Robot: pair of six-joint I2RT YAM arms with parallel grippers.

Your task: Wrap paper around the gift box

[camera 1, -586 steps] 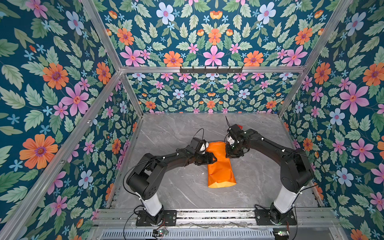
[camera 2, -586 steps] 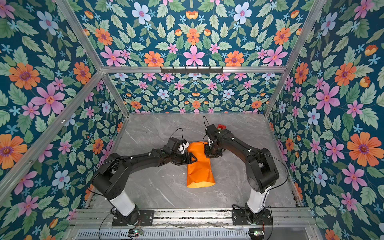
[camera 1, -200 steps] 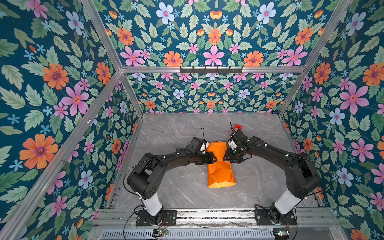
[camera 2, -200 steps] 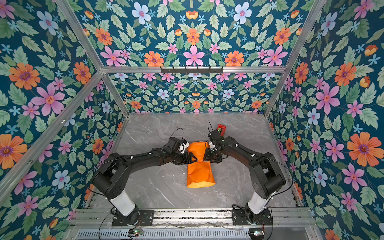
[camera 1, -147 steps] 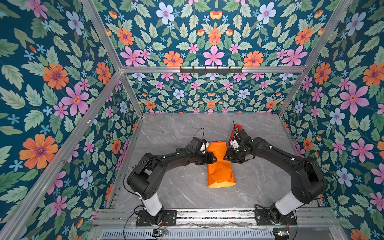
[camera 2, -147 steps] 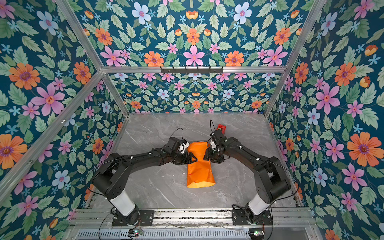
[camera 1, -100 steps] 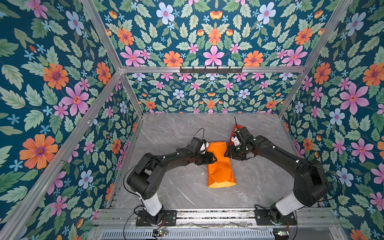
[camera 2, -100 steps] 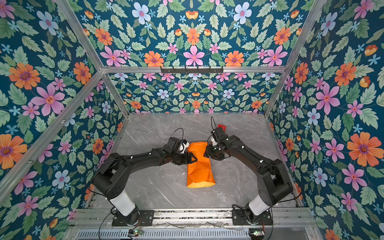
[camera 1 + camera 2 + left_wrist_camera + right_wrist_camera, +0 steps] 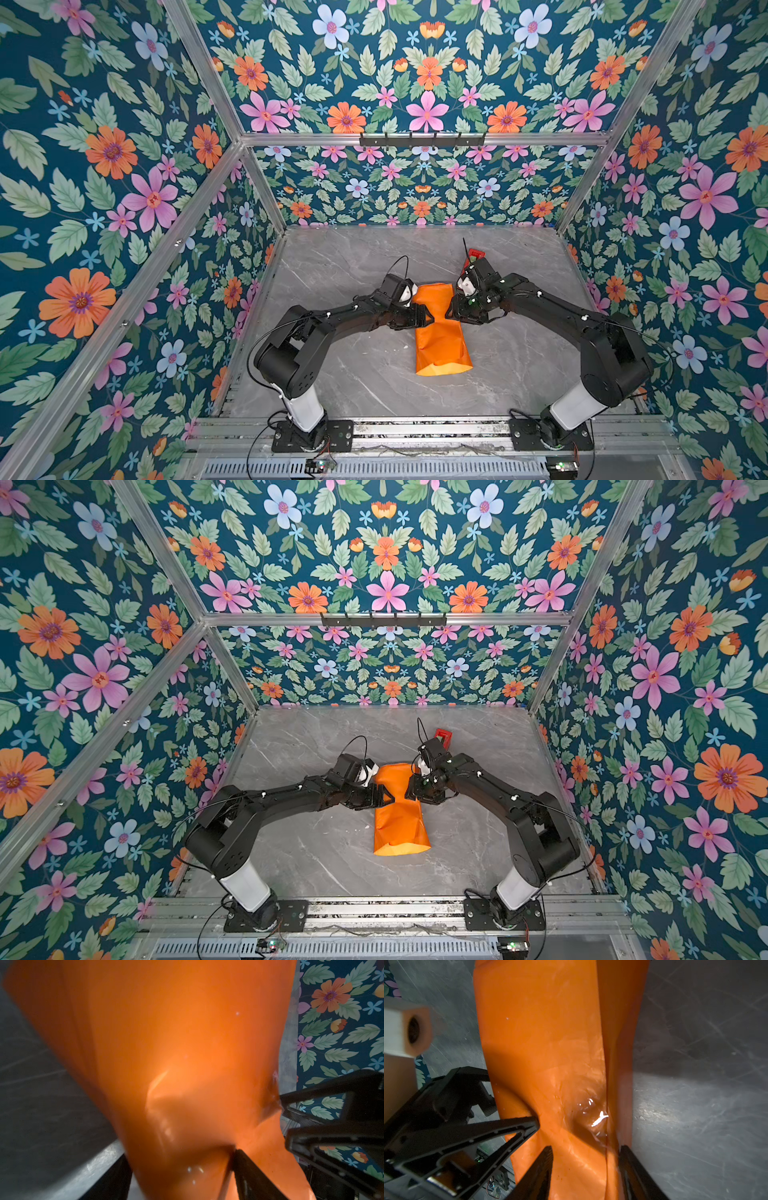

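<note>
Spread wide, the left end effector point(image 9: 428, 318) and half-spread right end effector point(image 9: 450, 313) straddle the paper point(image 9: 441, 351), tips denting it.

The creased sheet of glossy wrapping paper point(image 9: 440, 336) is plain bright orange, unprinted, with white glints in the wrist views. The flat stone-look tabletop point(image 9: 353, 266) is mid grey, veined with thin pale lines like marble. The wallpapered enclosure walls point(image 9: 124, 174) are deep teal, strewn with pink, orange and pale blue flowers among sage-green leaves. The small plastic tape dispenser point(image 9: 476, 252) is red. The left robot arm point(image 9: 353, 316) and right robot arm point(image 9: 540, 299) are black, each with a white lower segment; the metal frame rails point(image 9: 299, 139) are silver.
</note>
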